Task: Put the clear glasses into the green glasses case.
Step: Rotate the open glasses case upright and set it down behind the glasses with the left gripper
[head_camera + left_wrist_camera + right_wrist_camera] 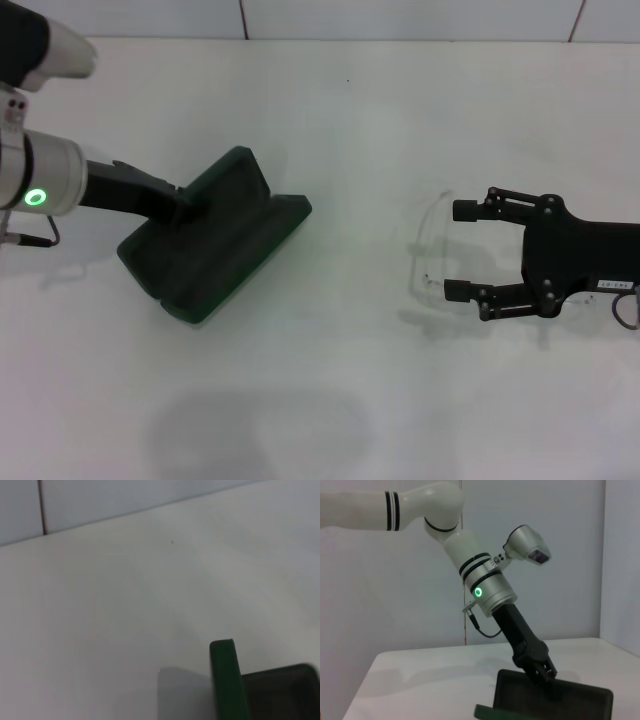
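Right gripper point(458, 250) spread above clear glasses point(425, 255); left gripper point(190, 207) clamps green glasses case point(230, 245) lid.

Even, bright overhead lighting; soft shadows on the table point(330, 400); left wrist view blurred at close range.

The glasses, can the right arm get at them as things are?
Probably yes: the right end effector is open, its fingers well above the glasses, with only bare table around them.
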